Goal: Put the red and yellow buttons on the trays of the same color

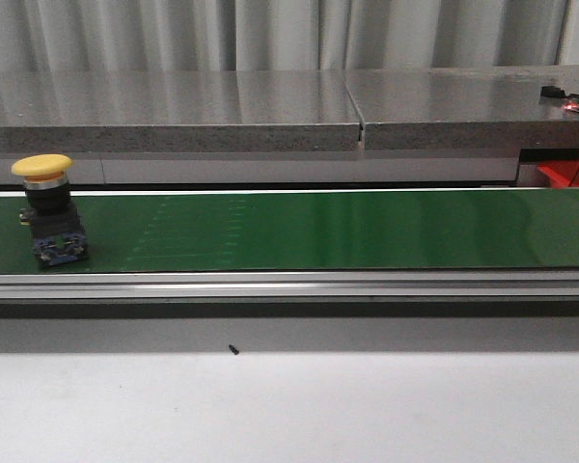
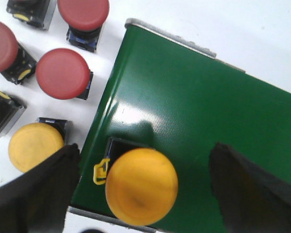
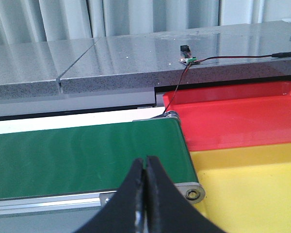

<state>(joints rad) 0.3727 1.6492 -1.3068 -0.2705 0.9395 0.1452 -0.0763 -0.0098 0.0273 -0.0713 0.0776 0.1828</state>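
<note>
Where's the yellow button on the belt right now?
In the front view the yellow button stands upright at the far left end of the green conveyor belt; the left wrist view shows it between the open left gripper fingers, untouched.

The left gripper has its two dark fingers spread wide apart, while the right gripper has its fingers pressed together, nothing between them.
</note>
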